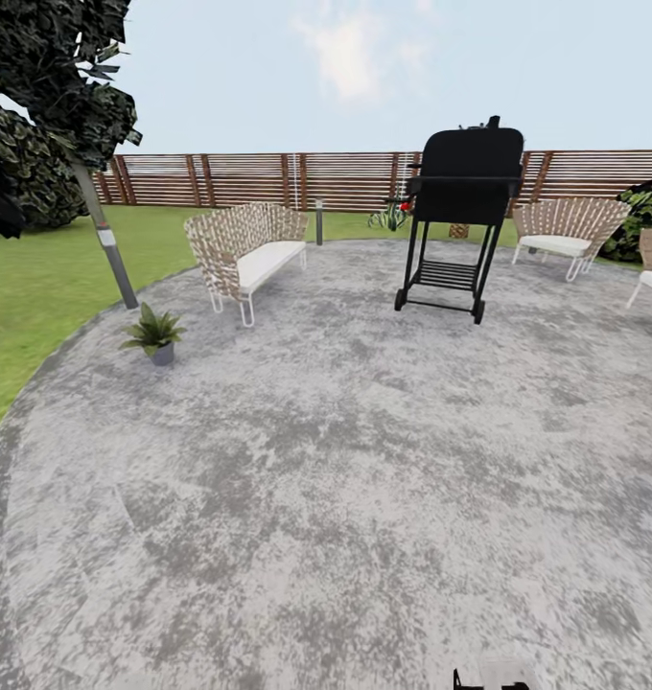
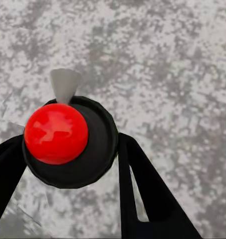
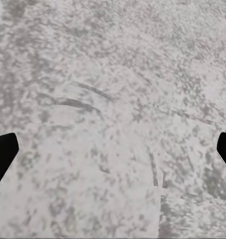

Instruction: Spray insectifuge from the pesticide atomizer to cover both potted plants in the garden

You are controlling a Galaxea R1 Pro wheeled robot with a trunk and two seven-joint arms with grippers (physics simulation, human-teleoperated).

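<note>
Red-capped black pesticide atomizer (image 2: 68, 142) sits gripped in left hand (image 2: 73, 159).

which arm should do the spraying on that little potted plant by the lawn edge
Left. Its tool already grips the pesticide atomizer; the right tool is open, holding nothing. The potted plant sits ahead-left.

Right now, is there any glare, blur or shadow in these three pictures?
Left wrist view: pale glare patches on the pesticide atomizer's red top, sharp. Right wrist view: stone patio soft and smeared. Head view: even daylight, no clear cast shadows under the grill or potted plant.
</note>
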